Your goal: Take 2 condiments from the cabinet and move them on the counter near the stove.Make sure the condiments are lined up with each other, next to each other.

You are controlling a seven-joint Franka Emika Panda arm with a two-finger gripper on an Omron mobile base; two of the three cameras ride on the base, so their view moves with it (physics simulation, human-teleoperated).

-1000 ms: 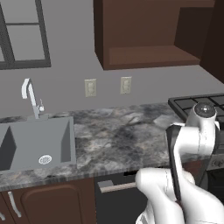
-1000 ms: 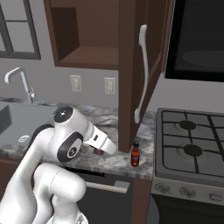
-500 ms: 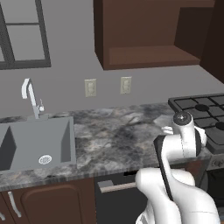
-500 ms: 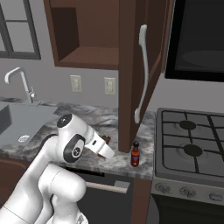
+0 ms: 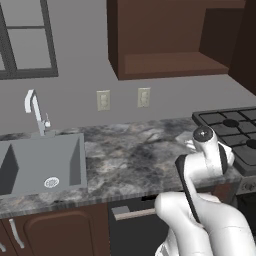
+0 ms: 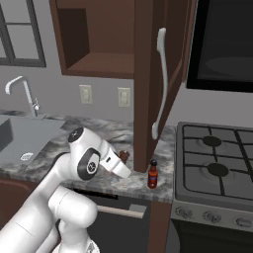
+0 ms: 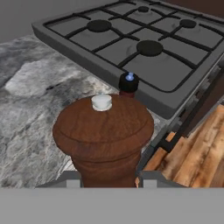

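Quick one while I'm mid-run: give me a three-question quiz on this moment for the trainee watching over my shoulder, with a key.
1. True or false: the red sauce bottle stands upright on the counter, close to the stove's left edge.
2. What does the hand hold?
A. the sauce bottle
B. the pepper mill
C. nothing
3. Fill in: in the right base view, the cabinet shelf holds ____ condiments.

Key
1. True.
2. B: in the hand view the brown mill fills the space just above the fingertips, and the black-capped bottle stands beyond it, toward the stove.
3. No: both are already down at counter level.
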